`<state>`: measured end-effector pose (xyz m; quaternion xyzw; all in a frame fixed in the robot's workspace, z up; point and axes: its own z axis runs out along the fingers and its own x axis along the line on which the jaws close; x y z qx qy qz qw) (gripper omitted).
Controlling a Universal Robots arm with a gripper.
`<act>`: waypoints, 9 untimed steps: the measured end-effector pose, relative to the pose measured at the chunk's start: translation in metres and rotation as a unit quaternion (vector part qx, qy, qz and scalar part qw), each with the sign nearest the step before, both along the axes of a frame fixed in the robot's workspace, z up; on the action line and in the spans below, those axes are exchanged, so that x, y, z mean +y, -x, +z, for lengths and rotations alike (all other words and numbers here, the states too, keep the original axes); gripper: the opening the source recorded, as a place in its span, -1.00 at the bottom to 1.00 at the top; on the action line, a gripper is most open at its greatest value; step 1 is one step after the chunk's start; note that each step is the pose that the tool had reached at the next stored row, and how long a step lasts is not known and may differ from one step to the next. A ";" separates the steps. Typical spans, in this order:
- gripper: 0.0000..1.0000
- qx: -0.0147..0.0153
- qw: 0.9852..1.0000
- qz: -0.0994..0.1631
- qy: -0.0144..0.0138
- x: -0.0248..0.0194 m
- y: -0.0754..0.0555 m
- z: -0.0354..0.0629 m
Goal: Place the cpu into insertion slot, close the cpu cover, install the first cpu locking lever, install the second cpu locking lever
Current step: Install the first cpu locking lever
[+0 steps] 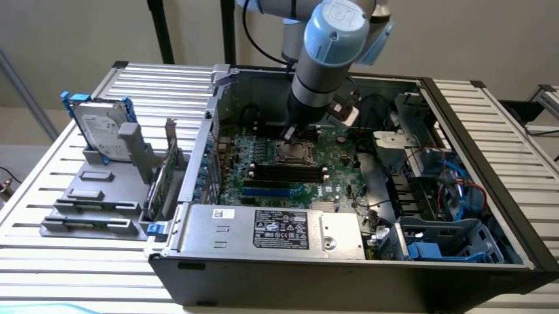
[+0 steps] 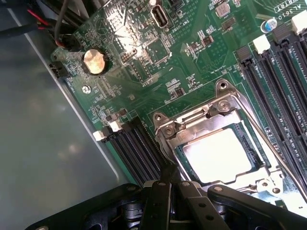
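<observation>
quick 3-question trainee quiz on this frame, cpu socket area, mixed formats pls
1. True or false: the cpu already lies in the insertion slot.
2. How does the cpu cover stand? A) down over the chip B) swung fully open C) removed from the board
3. What round silvery part sits on the green board, away from the socket?

Key:
1. True.
2. A: its frame rings the chip's face.
3. The coin cell battery.
</observation>
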<state>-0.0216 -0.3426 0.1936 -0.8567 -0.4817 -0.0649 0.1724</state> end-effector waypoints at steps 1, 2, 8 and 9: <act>-0.79 0.000 1.000 0.000 0.000 0.0000 -0.001 0.0000; -0.79 0.000 1.000 0.000 0.000 0.0000 -0.002 0.0000; -0.79 0.001 1.000 0.000 0.000 0.0000 -0.007 -0.0003; -0.79 0.001 1.000 0.000 0.000 0.0000 -0.007 -0.0005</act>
